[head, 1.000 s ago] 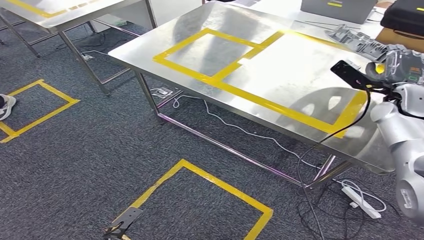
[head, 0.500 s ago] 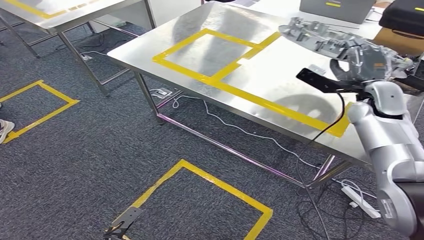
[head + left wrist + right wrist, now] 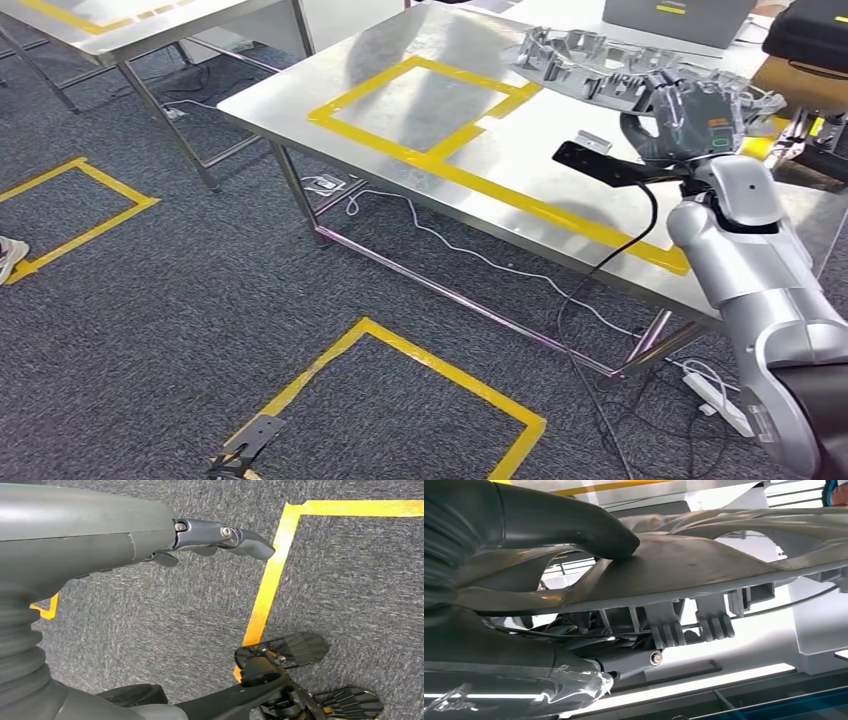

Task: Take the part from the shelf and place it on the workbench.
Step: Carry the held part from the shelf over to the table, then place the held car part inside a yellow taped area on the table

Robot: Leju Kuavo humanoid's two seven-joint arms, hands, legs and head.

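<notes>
The part (image 3: 585,68) is a long grey ribbed casting with cut-outs. My right hand (image 3: 690,120) grips one end of it and holds it in the air over the far right side of the steel workbench (image 3: 560,165). Yellow tape frames mark the bench top, and the part hangs above the larger one. In the right wrist view my thumb (image 3: 569,522) presses on the part's (image 3: 684,575) upper face, with the fingers under it. My left hand (image 3: 100,540) hangs over the grey carpet, fingers (image 3: 225,534) held out straight and holding nothing.
A second steel table (image 3: 120,30) stands at the back left. A grey box (image 3: 680,15), a black case (image 3: 810,30) and a cardboard box (image 3: 800,75) sit beyond the bench. Cables and a power strip (image 3: 715,395) lie under its right end. A person's shoe (image 3: 8,255) shows at the left edge.
My right arm has swung left and forward, carrying the part from the picture's right edge to over the bench. The shoe at the left has shifted.
</notes>
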